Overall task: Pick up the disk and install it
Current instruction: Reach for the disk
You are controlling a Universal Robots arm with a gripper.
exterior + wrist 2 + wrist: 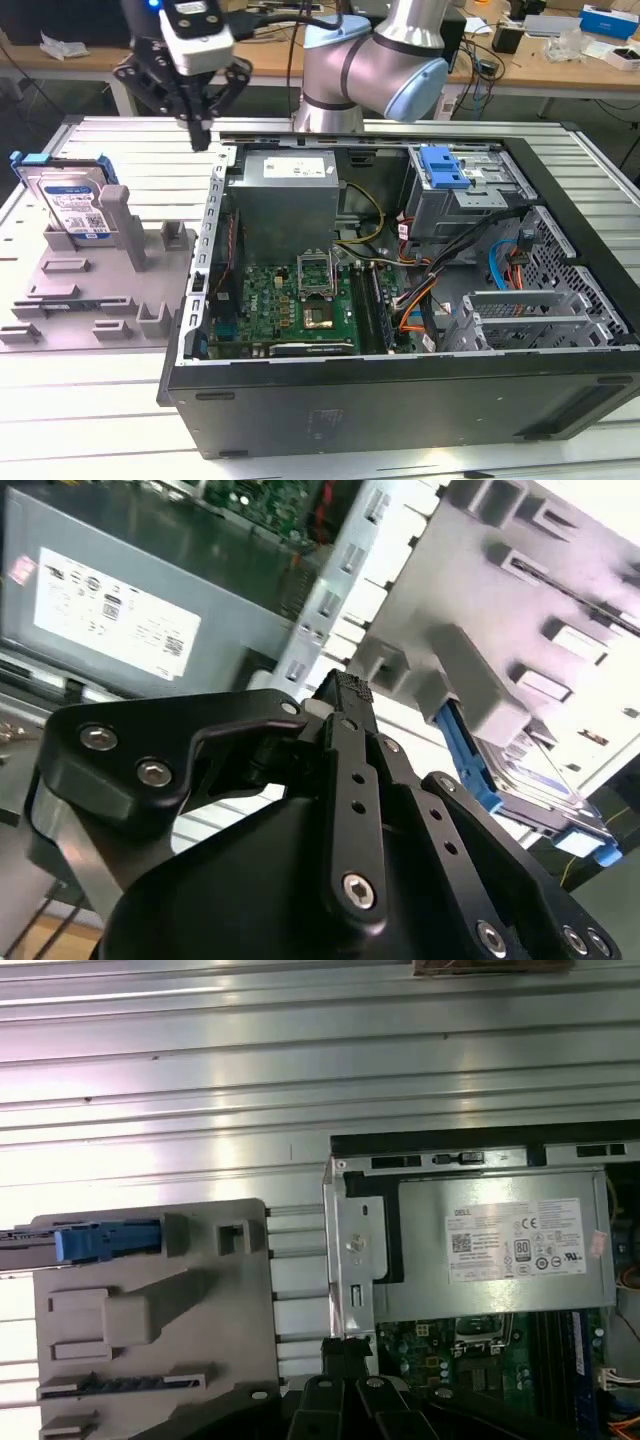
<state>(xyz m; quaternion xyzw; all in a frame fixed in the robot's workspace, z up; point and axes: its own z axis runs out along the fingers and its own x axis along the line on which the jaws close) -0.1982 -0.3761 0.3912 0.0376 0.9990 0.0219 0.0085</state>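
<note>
Disk (70, 200) in grey holder (90, 282), computer case (400, 410) beside

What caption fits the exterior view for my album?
Robot gripper hangs near the open computer's corner; the disk rests on its grey stand.

label on power supply (500, 1245), label on disk (78, 208), print unreadable

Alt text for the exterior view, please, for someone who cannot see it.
The arm's black gripper hangs shut and empty beside a far corner of the open black desktop computer case. At the exterior view's left, the silver hard disk in its blue plastic bracket stands propped in a grey plastic holder, untouched.
</note>
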